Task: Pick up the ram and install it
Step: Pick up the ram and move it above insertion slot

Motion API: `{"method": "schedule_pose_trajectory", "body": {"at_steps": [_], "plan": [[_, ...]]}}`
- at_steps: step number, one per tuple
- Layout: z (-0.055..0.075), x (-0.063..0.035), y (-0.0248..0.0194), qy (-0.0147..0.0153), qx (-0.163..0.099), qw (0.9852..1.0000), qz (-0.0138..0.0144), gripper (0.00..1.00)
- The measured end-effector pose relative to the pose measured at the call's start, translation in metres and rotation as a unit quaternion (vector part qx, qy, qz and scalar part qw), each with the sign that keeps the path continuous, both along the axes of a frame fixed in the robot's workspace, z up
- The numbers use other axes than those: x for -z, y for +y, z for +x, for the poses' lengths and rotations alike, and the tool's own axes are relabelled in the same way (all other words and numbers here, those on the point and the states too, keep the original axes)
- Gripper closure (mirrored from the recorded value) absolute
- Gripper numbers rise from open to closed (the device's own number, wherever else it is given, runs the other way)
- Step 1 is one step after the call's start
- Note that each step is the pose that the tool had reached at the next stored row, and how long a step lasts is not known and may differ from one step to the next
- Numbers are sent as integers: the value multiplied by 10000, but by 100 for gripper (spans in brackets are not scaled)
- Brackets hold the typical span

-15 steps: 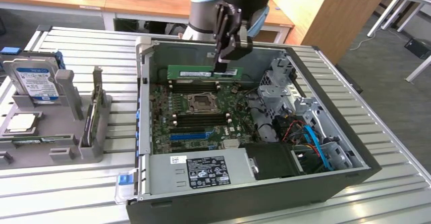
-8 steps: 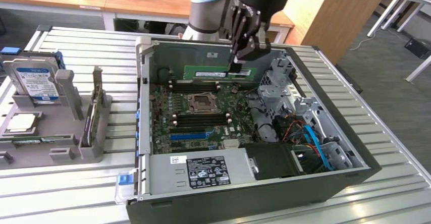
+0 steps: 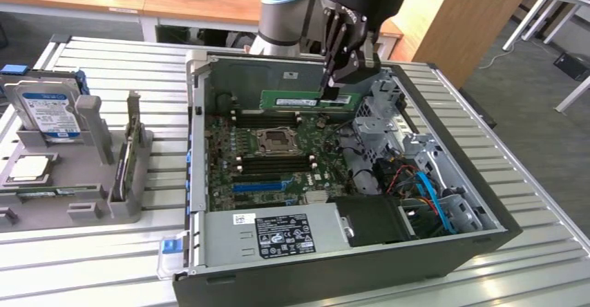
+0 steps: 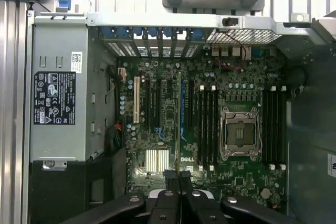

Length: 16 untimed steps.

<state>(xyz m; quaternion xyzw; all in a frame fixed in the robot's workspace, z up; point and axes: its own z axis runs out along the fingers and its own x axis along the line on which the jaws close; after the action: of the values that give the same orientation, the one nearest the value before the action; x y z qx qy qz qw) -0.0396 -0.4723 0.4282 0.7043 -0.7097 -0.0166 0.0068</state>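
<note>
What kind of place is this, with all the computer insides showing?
Probably a robotics lab or workshop: an opened computer case lies on a slatted metal workbench, a robot arm reaches over it, and wooden office desks stand behind.

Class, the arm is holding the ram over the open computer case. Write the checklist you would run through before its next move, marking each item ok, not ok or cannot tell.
1. Claw shut on the ram: ok.
2. Ram held level, long edge horizontal: ok, judged from the exterior view.
3. Ram inside the open case and above the board, touching nothing: ok.
4. Memory slots beside the CPU socket free of sticks: ok, they look empty.
5. Ram lined up over one slot: cannot tell.
6. Slot end latches open: cannot tell.
</note>
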Motion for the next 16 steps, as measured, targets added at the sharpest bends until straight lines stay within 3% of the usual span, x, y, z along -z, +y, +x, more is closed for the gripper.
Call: {"method": "schedule_pose_trajectory", "body": {"at_steps": [6, 16], "plan": [[0, 6, 81, 0, 1, 10000, 0, 88], [0, 23, 282, 0, 3, 10000, -1, 88]]}}
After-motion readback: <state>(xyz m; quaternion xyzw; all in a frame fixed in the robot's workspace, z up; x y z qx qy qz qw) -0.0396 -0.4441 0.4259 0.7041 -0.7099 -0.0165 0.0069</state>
